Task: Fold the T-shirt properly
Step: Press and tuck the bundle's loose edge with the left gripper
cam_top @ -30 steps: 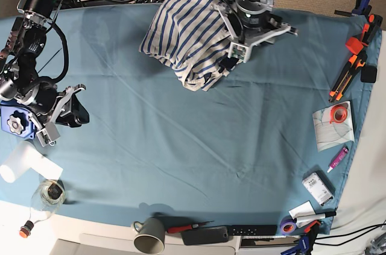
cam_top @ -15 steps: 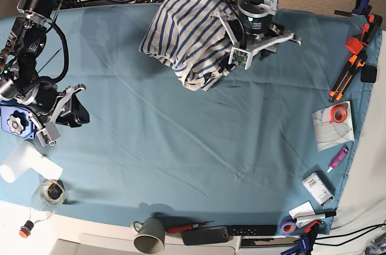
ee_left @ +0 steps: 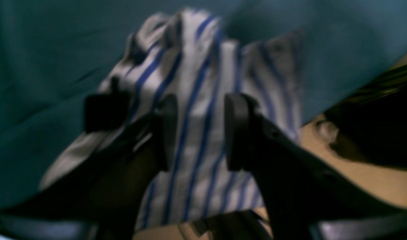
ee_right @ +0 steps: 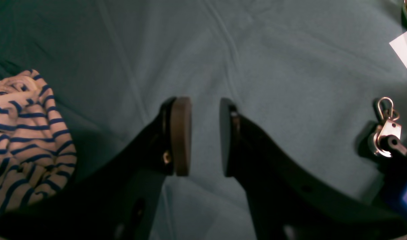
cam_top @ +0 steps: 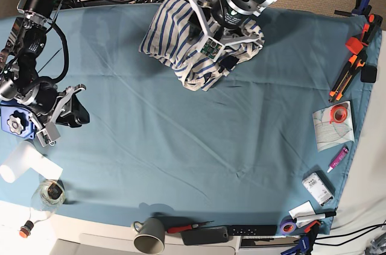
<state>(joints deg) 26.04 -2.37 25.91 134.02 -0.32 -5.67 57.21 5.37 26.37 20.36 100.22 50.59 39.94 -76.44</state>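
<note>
- Jaws stand spread on both arms: the left gripper (ee_left: 200, 131) hangs with a clear gap between its two dark fingers and striped cloth showing behind that gap; the wrist picture is blurred, and whether the fingers touch the cloth cannot be told.
- Spread as well, the right gripper (ee_right: 205, 136) holds nothing, its fingers parted over bare teal tablecloth (ee_right: 273, 66).
- Bunched and rumpled, the T-shirt (cam_top: 175, 32), white with thin blue stripes, lies at the far edge of the table, a little left of centre in the base view, partly under the left arm's wrist.
- From the right wrist view the T-shirt (ee_right: 20, 133) shows at the left edge as a crumpled heap, well apart from the right gripper's fingers.
- At the left side of the table the right arm sits low beside a blue block with a whitish-grey knob (cam_top: 13, 123).
- Along the near edge stand a grey mug (cam_top: 149, 234) and a clear glass jar (cam_top: 49, 195), the jar at the near left corner.
- On the right side lie orange clamps (cam_top: 356, 56), a roll of orange tape (cam_top: 339, 113) on a sheet of paper, and a pink marker (cam_top: 338, 158).
</note>
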